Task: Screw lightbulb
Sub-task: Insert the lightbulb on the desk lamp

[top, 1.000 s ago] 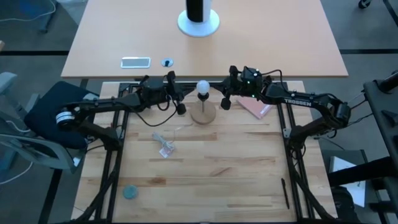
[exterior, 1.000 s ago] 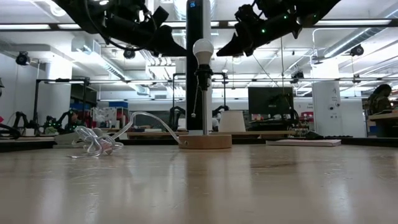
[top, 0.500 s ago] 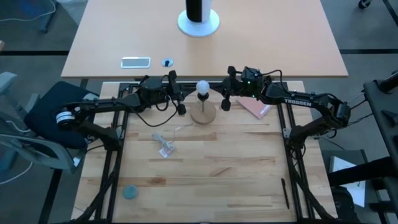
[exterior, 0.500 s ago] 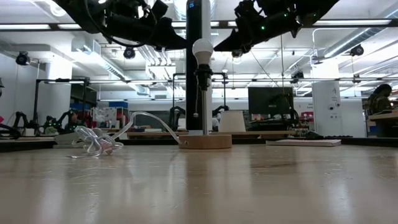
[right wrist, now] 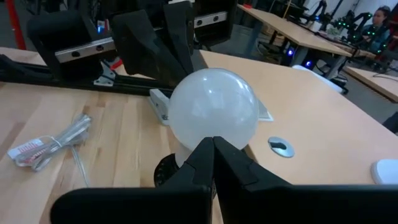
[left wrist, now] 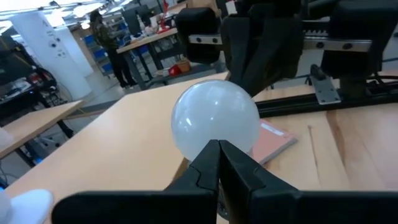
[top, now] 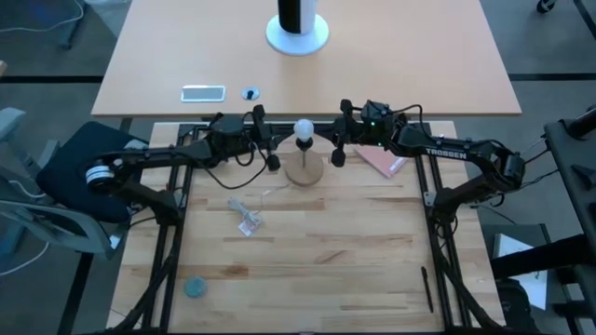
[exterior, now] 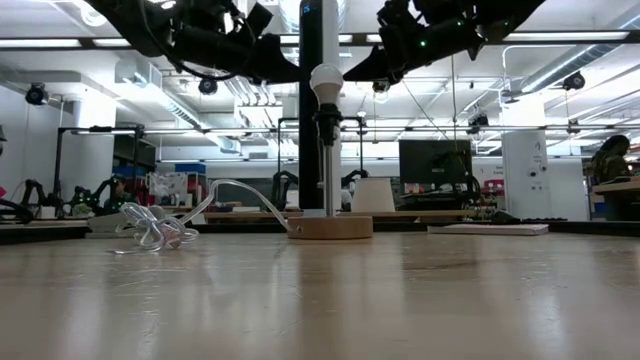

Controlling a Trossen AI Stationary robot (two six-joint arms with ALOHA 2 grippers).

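The frosted white lightbulb (top: 303, 129) sits upright with its base in the black socket (exterior: 326, 125), which stands on a post on the round wooden base (top: 304, 170) at the table's far middle. My left gripper (top: 271, 163) is shut and hovers left of the bulb at about bulb height (exterior: 296, 74). My right gripper (top: 337, 156) is shut and hovers right of it (exterior: 350, 76). Each wrist view shows the bulb just beyond the shut fingertips (left wrist: 214, 121) (right wrist: 212, 112). Neither gripper touches the bulb.
A bundled clear cord lies left of the table's middle. A pink booklet (top: 384, 160) lies at the far right, a teal disc (top: 194, 288) at the near left, a black pen (top: 428, 288) at the near right. Another table stands behind.
Both grippers have risen a little on either side of the bulb and stay shut. The bulb and stand have not moved.
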